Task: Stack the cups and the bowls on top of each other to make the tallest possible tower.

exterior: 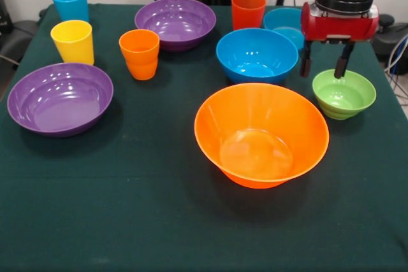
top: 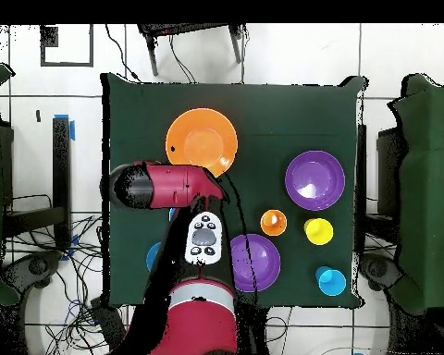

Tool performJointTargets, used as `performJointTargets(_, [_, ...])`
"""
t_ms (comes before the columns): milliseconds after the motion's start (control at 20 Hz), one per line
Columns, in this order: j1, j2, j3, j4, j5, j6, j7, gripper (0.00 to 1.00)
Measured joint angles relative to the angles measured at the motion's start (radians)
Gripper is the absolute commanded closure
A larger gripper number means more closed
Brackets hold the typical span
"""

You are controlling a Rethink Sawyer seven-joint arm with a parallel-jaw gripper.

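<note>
No writing is legible anywhere. Nothing is stacked on the green table (exterior: 127, 221): one large orange bowl (exterior: 261, 133) in front, two purple bowls (exterior: 60, 97), one blue bowl (exterior: 256, 54), one light blue bowl (exterior: 285, 22), one small green bowl (exterior: 343, 93), four cups (exterior: 139, 53). The gripper (exterior: 325, 65) hangs empty, fingers spread, above the green bowl's rim.

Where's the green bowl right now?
In the front view the green bowl sits at the table's right side, right of the big orange bowl and the blue bowl, with the open pincer hovering at its left rim.
</note>
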Motion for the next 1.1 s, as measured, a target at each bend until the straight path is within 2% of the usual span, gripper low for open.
performJointTargets(550, [0.000, -0.018, 0.000, 0.002, 0.000, 0.000, 0.000, 0.00])
performJointTargets(1100, [0.000, -0.062, 0.002, 0.100, 0.000, 0.000, 0.000, 0.00])
